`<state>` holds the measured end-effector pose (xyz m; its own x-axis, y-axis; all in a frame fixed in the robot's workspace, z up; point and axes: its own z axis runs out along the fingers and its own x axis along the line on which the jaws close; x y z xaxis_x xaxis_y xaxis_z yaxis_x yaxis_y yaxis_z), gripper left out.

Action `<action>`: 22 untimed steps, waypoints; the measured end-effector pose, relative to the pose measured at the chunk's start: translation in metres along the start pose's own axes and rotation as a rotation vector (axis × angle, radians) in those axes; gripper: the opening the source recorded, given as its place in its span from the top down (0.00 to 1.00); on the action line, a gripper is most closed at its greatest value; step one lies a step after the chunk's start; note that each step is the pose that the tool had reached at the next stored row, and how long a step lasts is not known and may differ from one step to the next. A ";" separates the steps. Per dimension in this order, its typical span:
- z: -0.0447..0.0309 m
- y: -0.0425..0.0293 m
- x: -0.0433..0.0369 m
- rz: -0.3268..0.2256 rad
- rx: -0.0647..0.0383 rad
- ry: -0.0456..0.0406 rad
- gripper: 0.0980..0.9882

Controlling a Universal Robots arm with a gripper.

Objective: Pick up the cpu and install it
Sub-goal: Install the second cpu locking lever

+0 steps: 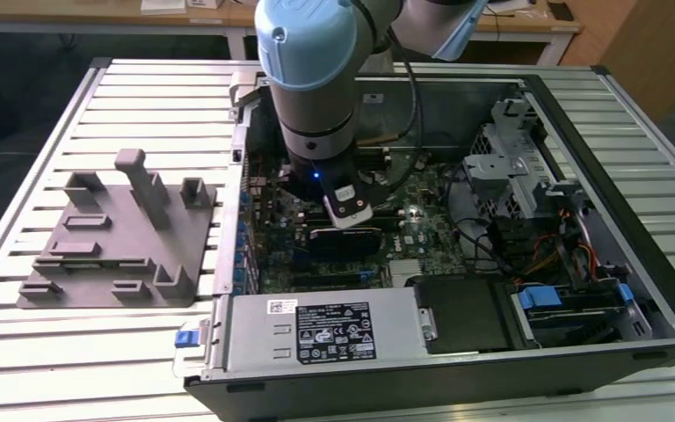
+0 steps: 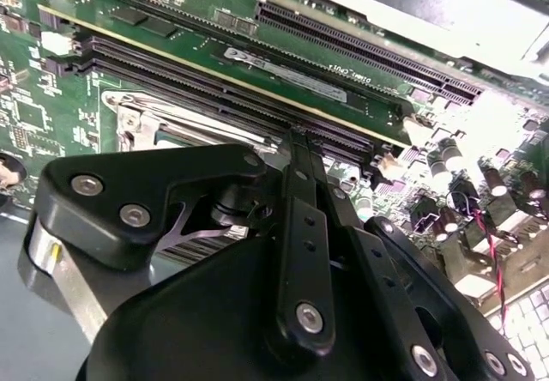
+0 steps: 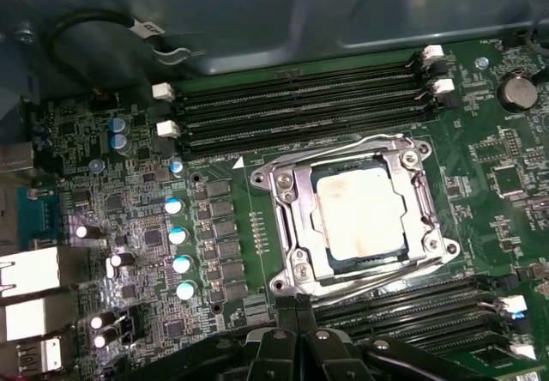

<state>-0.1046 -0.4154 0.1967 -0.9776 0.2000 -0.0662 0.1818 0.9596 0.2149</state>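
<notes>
Gripper (image 3: pixel 298 308) hovering just beside socket frame (image 3: pixel 356 218), fingers (image 2: pixel 300 184) pressing together, clenched on nothing. Cpu (image 3: pixel 358 212) sitting flat inside socket frame on motherboard (image 3: pixel 214 226), apart from gripper. Beyond it, memory slots (image 3: pixel 300 106) running toward case wall. Grey fixture (image 1: pixel 120 233) resting on table (image 1: pixel 32 352) beside computer case (image 1: pixel 619 220).

In the exterior view, the arm (image 1: pixel 314 79) covers the middle of the motherboard (image 1: pixel 431 220), and the upper edge cuts off the arm. In the second wrist view, the gripper (image 2: pixel 296 141) hides most of the socket frame (image 2: pixel 141 119), so what lies inside it cannot be told. In the first wrist view, the lower edge cuts the gripper (image 3: pixel 298 312), and the lower slots (image 3: pixel 429 312) run partly behind it. The bright parts (image 2: pixel 506 29) are too washed out to identify.
</notes>
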 end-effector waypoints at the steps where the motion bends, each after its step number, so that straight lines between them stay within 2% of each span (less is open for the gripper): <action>1: 0.0004 0.0002 0.0003 -0.001 0.000 0.0004 0.99; 4: 0.0013 0.0007 0.0008 -0.006 -0.004 0.0021 0.99; 8: 0.0026 0.0021 0.0013 -0.012 -0.015 0.0055 0.99; 10: 0.0034 0.0028 0.0016 -0.015 -0.016 0.0063 0.99; 15: 0.0067 0.0029 0.0021 -0.020 -0.015 0.0078 0.99; 19: 0.0072 0.0027 0.0035 -0.022 -0.004 0.0050 0.99; 22: 0.0071 0.0022 0.0053 -0.022 -0.002 0.0051 0.99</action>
<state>-0.1086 -0.4108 0.1899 -0.9818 0.1780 -0.0660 0.1602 0.9633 0.2155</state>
